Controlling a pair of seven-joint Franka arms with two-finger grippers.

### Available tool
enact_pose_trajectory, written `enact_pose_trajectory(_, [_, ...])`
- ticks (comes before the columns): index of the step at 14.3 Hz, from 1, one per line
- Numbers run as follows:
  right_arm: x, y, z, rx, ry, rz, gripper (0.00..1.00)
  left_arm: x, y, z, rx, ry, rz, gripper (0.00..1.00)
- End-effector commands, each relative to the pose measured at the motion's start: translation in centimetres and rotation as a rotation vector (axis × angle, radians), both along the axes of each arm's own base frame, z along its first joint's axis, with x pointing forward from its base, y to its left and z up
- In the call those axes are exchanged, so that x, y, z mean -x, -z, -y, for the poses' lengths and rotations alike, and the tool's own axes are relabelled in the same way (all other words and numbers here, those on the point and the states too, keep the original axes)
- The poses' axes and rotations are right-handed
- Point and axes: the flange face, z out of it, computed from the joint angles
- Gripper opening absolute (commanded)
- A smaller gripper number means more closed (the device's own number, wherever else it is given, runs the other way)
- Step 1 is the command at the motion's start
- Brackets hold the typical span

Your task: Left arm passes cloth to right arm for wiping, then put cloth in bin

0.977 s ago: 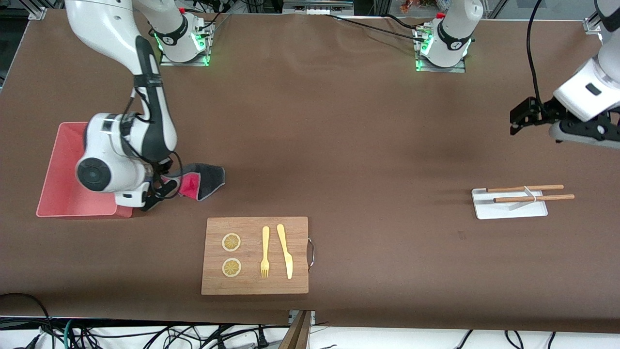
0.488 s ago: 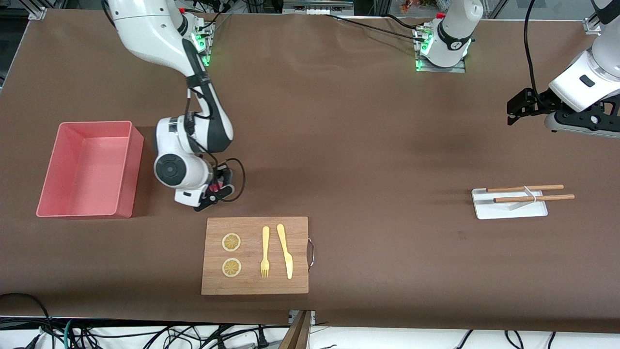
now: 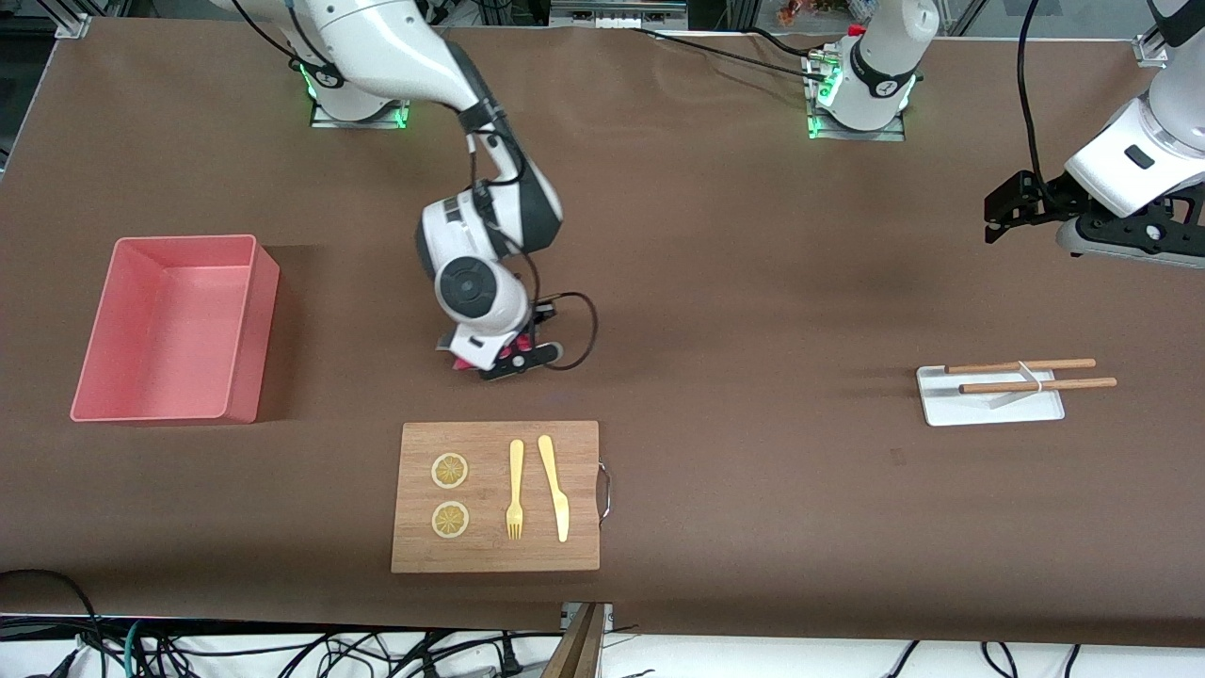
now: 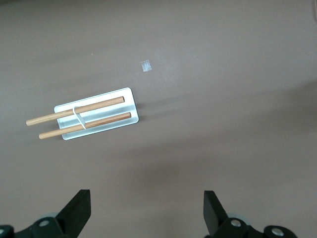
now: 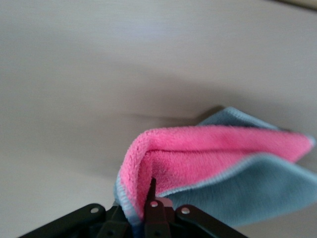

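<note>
Near the desk's middle, just farther from the front camera than the cutting board (image 3: 496,496), the right pincer (image 3: 504,361), clamped on the cloth (image 5: 218,158), has swept away from the empty pink bin (image 3: 247,325), so wiping looks underway, while the left pincer (image 3: 1005,209) waits open above the chopstick tray (image 4: 126,96).

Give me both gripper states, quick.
Left gripper: open, holding nothing, over bare table near the white tray.
Right gripper: shut on the cloth, low over the table.
</note>
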Motion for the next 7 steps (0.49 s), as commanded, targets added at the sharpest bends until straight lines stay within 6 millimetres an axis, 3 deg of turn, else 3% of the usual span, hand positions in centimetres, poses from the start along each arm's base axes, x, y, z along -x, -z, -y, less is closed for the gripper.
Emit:
enact_pose_trajectory(1, [1.6,-1.7,-5.1,-0.035,0.100,-0.002,0.00,0.1,-0.3,0.2,0.022,-0.022,0.002,1.00])
enact_pose_trajectory(3, [2.8,-2.8,-7.5,-0.049,0.148,-0.013,0.00,0.0,-0.1,0.6,0.054,-0.096,-0.003,1.00])
enact_pose_trajectory(4, [2.7,-3.1,-7.3,-0.052,0.146,-0.016,0.00,0.0,-0.1,0.7,0.059,-0.112,-0.005,1.00])
enact_pose_trajectory(7, [0.3,-2.4,-3.6,-0.045,0.089,-0.029,0.00,-0.1,0.1,0.5,0.055,-0.054,-0.008,1.00])
